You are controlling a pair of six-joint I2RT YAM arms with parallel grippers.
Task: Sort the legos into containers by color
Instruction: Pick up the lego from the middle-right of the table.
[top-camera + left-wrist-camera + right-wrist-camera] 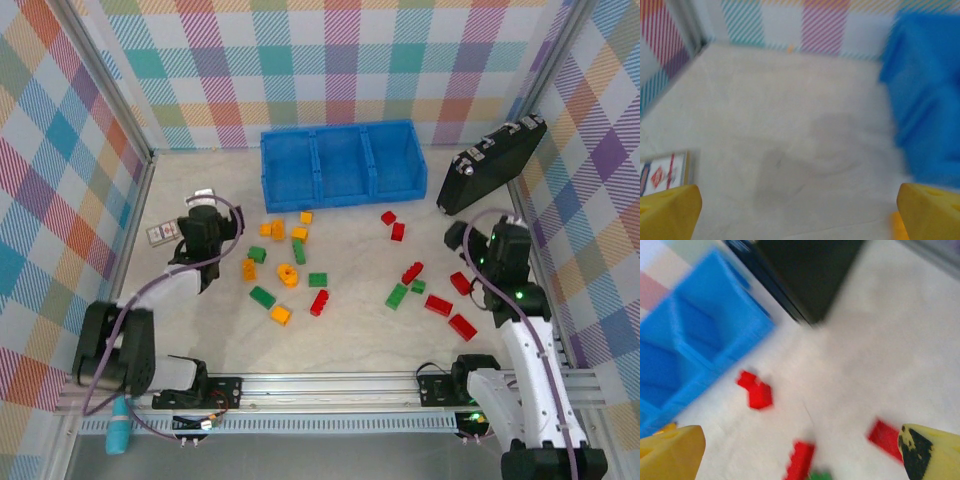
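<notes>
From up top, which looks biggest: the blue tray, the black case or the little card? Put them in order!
Largest: blue tray.
Next: black case.
Smallest: card.

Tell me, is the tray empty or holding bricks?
Empty: the tray shows bare blue floor in all three compartments; the legos lie outside it.

Scattered legos (287,275) crowd the middle of the table (350,340). Its surface is bare left of the blue tray (340,198); the black case (490,165) stands close on the tray's right.
</notes>
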